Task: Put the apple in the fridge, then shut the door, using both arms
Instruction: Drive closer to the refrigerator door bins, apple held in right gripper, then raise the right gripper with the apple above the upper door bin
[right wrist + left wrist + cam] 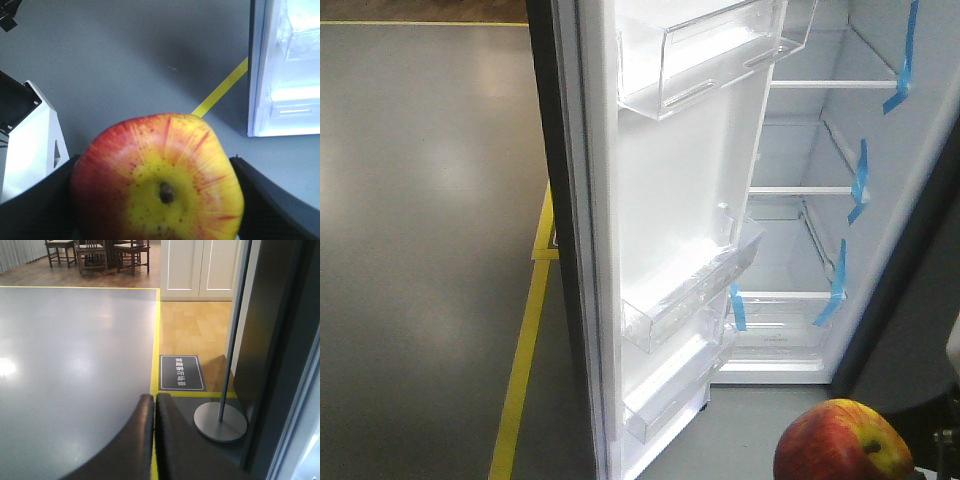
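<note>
Currently the apple (157, 180) sits in the right gripper (156, 212), stem dimple facing the wrist camera. The jaws are spread to the fruit's full width, with one dark finger (272, 200) showing on each side. The contact patches are hidden behind the apple's bulge, so how firm the hold is cannot be confirmed. In the front view the apple hangs low and right, outside the fridge (800, 130) and over the grey floor (420, 250), short of the white shelves (805, 190) marked with blue tape (860, 175).

Risks noted:
- Slip: the fruit is round and smooth and is held only at its sides. A quick swing toward the shelves could roll it out onto the floor.
- Collision: the door (670, 200) stands open on the left, and its clear bins (685, 300) jut toward the opening. A path too far left could strike them, and a low approach could catch a shelf lip.
- Poor placement: set near a shelf edge, the apple may roll forward and block the door.

The left gripper (154, 440) is closed and holds nothing, its fingers pressed together. It appears to wait beside the door's dark outer face, near a floor stand (220, 421). If it pushes too early, the door would swing onto the right arm.
</note>
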